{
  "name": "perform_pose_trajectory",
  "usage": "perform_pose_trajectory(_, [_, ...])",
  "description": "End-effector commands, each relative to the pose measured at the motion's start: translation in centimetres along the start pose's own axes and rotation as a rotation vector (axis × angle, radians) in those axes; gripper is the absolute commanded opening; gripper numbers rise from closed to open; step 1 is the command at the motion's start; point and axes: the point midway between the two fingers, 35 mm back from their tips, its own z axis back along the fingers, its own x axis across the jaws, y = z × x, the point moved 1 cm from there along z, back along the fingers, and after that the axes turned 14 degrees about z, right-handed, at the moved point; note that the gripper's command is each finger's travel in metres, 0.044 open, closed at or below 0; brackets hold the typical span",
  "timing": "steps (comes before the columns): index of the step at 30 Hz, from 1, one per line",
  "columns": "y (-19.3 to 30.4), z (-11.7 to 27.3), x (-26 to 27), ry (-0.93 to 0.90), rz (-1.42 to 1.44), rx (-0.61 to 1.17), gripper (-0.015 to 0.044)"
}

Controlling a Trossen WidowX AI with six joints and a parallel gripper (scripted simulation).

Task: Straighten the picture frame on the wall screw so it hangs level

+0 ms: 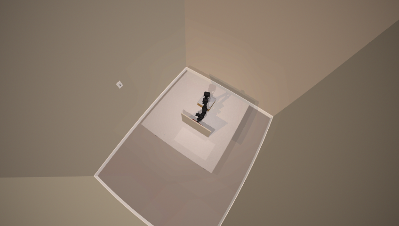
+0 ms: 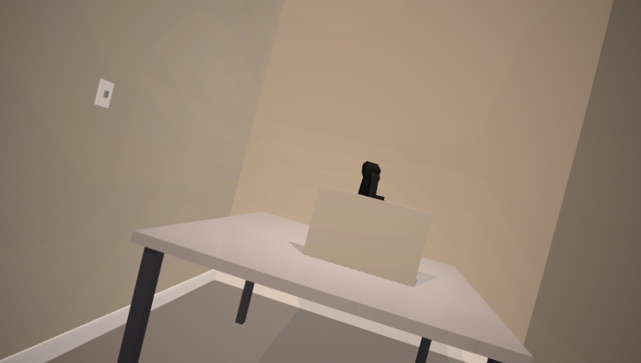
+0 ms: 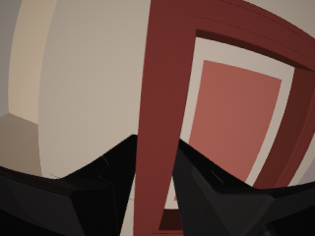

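The dark red picture frame (image 3: 169,29) (image 1: 194,120) has a white mat and a lighter red picture inside. It is at the face of the upright pale panel (image 3: 94,74) (image 1: 195,125) (image 2: 368,238). My gripper (image 3: 156,144) is shut on the frame's left side bar in the wrist view, one black finger on each side of it. In the exterior view the panel hides the frame and the fingers. The screw and the notched strip are hidden. The frame's top edge slopes down to the right in the wide, curved wrist view; I cannot tell its true tilt.
The panel stands on the pale table (image 1: 165,111) (image 2: 202,234). The black arm (image 1: 205,105) (image 2: 370,179) reaches to the panel from a low block (image 1: 200,105) behind it. A white switch plate (image 1: 119,84) (image 2: 104,93) is on the room's left wall.
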Motion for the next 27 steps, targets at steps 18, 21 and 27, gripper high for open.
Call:
perform_pose_trajectory(18, [-0.06,0.00,0.02,-0.001,-0.090,0.002,0.0000])
perform_pose_trajectory(21, [-0.08,0.00,0.03,-0.001,-0.134,0.003,0.0000])
perform_pose_trajectory(27, [-0.09,0.00,0.03,-0.001,-0.159,0.003,0.0000])
